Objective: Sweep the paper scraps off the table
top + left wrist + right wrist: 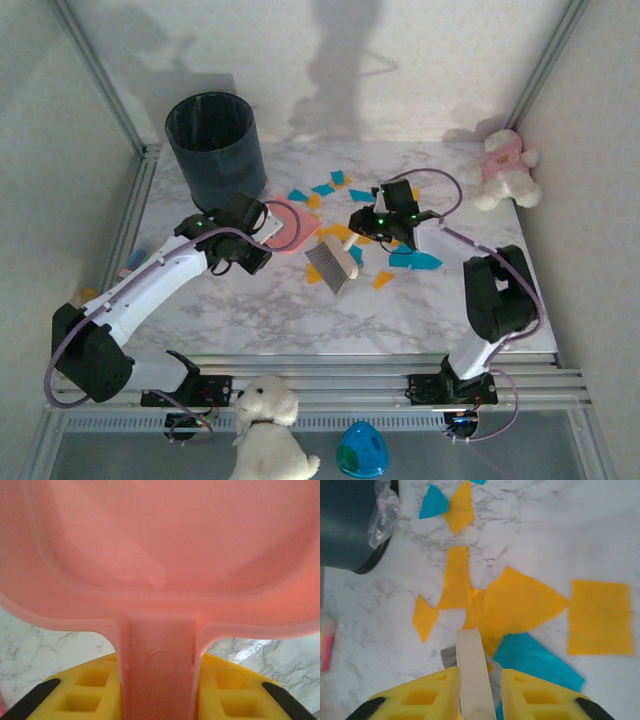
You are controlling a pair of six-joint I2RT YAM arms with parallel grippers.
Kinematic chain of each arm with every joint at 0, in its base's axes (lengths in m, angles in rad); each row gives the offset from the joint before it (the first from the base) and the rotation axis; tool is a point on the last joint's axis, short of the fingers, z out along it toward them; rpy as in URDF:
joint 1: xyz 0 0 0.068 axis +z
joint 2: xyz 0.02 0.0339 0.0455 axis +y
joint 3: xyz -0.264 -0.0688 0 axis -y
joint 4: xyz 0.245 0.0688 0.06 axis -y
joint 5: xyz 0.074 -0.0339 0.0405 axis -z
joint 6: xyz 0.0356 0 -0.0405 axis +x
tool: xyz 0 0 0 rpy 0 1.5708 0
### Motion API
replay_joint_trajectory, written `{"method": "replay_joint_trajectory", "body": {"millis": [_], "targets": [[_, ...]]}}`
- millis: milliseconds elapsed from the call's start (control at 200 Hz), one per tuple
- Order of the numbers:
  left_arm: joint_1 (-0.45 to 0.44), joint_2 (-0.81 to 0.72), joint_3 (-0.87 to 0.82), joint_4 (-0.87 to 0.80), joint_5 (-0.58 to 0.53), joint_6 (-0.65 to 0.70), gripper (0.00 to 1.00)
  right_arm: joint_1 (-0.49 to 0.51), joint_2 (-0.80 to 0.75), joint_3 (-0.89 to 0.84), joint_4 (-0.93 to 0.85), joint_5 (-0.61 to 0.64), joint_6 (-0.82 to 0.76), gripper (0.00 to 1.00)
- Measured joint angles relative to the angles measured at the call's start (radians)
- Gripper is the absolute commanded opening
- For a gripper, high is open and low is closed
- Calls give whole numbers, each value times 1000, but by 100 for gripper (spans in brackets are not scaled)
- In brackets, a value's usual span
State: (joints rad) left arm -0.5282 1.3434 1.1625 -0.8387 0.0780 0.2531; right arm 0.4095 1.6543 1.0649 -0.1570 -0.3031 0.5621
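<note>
Orange and blue paper scraps point(330, 186) lie scattered over the middle and back of the marble table point(250, 310), with more scraps point(414, 260) at the right. In the right wrist view orange scraps point(520, 600) and a blue scrap point(535, 660) lie just ahead of the fingers. My right gripper point(378, 222) point(476, 690) is shut on the pale wooden handle of a brush point(332, 265) point(470, 655), whose grey bristles rest among the scraps. My left gripper point(252, 228) point(160, 690) is shut on the handle of a pink dustpan point(287, 225) point(160, 555), held left of the brush.
A dark bin point(212, 140) point(347, 522) with a plastic liner stands at the back left. A pack of sticky notes point(136, 262) point(326, 642) lies at the left edge. A pink-white plush point(505, 165) sits back right. A white dog plush point(268, 425) and a blue-green egg point(362, 450) lie below the front rail.
</note>
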Motion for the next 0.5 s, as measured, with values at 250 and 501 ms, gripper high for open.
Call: {"method": "replay_joint_trajectory", "body": {"millis": [250,501], "targets": [[-47,38,0,0,36,1,0,0,-164,-48,-120,144,-90,0],[-96,56,-2,0,57,1,0,0,-243,-58,-195,198,-130,0]]}}
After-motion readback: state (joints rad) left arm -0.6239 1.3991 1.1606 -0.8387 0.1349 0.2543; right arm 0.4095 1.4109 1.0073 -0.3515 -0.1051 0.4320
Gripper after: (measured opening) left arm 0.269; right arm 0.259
